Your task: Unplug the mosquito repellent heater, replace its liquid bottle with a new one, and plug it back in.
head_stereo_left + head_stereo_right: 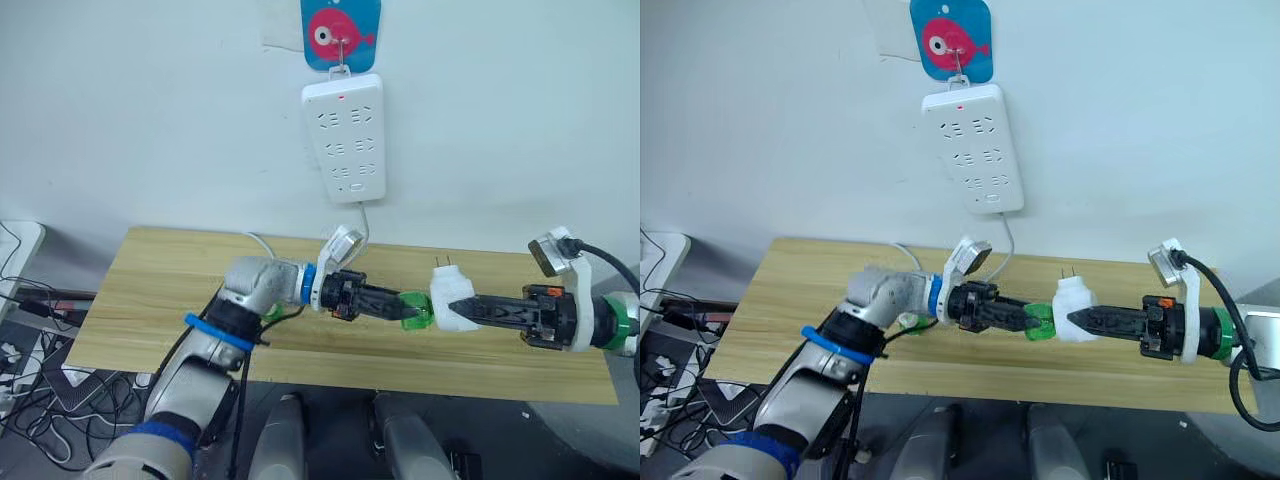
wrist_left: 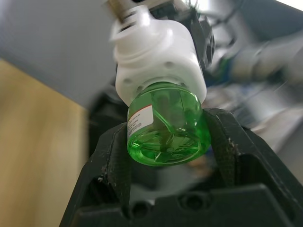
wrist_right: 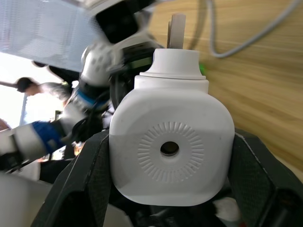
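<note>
**Q:** So, where do you stand in the task?

**A:** Your heater (image 1: 452, 302) is already off the power strip (image 1: 344, 135) on the wall; its two prongs point up in free air above the table (image 1: 150, 290). Your right tool (image 1: 462, 306) is clamped on its white body.

**Q:** And the bottle?

**A:** Your left tool (image 2: 165, 137) grips the green bottle (image 2: 163, 127) by its round body, one finger on each side. The bottle's neck is still seated in the heater's socket, so you appear to be mid-removal, or possibly mid-insertion; no cap or wick is visible to tell which bottle this is.

**Q:** What remains?

**A:** Judged from here: you must separate or finish seating the bottle, confirm the fresh one is in, then carry the heater up to the strip and press the prongs into a socket. A small green item (image 1: 908, 322) lies on the table under your left wrist; you cannot tell what it is.
</note>
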Tool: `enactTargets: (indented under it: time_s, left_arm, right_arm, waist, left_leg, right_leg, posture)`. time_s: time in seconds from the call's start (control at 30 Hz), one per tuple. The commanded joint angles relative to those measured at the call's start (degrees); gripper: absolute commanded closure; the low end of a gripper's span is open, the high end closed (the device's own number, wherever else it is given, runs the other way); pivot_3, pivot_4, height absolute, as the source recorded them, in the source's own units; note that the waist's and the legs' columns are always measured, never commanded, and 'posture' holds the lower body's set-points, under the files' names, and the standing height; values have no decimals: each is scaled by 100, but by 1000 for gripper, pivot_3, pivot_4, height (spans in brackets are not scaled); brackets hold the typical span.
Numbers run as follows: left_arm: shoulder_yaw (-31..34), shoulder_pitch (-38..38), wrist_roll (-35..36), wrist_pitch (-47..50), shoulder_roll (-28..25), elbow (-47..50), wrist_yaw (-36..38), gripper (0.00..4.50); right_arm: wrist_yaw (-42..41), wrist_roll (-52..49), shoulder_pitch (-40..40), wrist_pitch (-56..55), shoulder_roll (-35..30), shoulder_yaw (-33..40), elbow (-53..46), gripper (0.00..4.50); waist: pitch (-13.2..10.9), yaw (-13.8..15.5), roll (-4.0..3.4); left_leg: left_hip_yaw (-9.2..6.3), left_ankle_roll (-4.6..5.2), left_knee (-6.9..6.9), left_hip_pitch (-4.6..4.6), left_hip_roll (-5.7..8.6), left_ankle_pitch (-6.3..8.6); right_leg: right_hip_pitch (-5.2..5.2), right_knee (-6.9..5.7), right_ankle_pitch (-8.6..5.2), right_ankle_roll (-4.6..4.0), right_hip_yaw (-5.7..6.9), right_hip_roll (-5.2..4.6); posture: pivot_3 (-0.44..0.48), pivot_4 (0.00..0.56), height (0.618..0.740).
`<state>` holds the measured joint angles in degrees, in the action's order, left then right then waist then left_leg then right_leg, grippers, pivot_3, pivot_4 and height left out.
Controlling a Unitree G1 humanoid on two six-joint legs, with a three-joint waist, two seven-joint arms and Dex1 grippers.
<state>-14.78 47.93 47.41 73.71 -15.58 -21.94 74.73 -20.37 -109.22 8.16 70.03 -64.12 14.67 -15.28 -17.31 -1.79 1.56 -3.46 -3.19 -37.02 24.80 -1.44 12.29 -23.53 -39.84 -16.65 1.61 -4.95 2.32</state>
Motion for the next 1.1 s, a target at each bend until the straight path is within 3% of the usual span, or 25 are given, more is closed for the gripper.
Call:
enactTargets:
  time_s: [0.03,0.13,0.37,0.6,0.73,0.87,0.97,1.1]
  left_arm:
    - [309,221,104,797,128,-442,-355,2259]
    - [164,190,51,771,104,-316,-233,2259]
    - [414,124,-83,514,194,-194,-617,85]
    - [765,-67,-278,-271,4,588,-1008,33]
    - [585,-550,-825,-1940,-330,1910,-737,33]
    - [282,-1418,-1932,-5028,-576,2807,-26,33]
    - [365,-1873,-2387,-6730,-398,2731,-2,33]
    - [298,-2091,-3222,-9812,-2,1891,18,33]
  right_arm:
    - [-77,-57,-42,56,-194,-19,-396,1519]
    - [-89,-113,-74,-16,-236,-40,-410,1519]
    - [-41,-312,-219,-154,-268,-6,-288,1519]
    - [76,-378,-437,-386,-99,126,-119,1519]
    - [174,-378,-623,-467,83,297,56,1519]
    - [181,-378,-652,-426,226,403,230,1519]
    - [211,-378,-608,-388,330,423,325,1519]
    - [231,-378,-491,-331,418,389,333,1519]
  waist:
    - [0,5,0]
    - [0,8,0]
    - [-1,18,1]
    - [-1,21,2]
    - [-1,30,2]
    - [-1,46,1]
    - [-1,112,1]
    - [-1,189,1]
  left_leg:
    - [1,0,1,1,0,0]
    - [1,-1,4,1,-2,0]
    - [4,-2,2,1,3,-1]
    - [6,-2,3,0,0,-1]
    - [11,-3,7,0,0,-1]
    - [20,-10,12,-5,-2,-5]
    - [23,-3,7,-5,-1,-1]
    - [29,-1,5,-3,1,-1]
  right_leg:
    - [0,2,0,0,-1,-1]
    - [0,3,0,0,-1,-2]
    - [0,1,0,0,-5,-13]
    - [0,3,1,0,-9,-25]
    - [-1,7,1,0,-12,-32]
    - [1,10,2,-2,-22,-34]
    - [2,16,2,-2,-32,-36]
    - [7,34,7,4,-40,-34]
  posture:
    - [67,280,740]
    - [67,280,740]
    - [67,278,740]
    - [71,284,740]
    - [76,287,740]
    - [83,290,740]
    - [91,293,740]
    - [94,296,740]
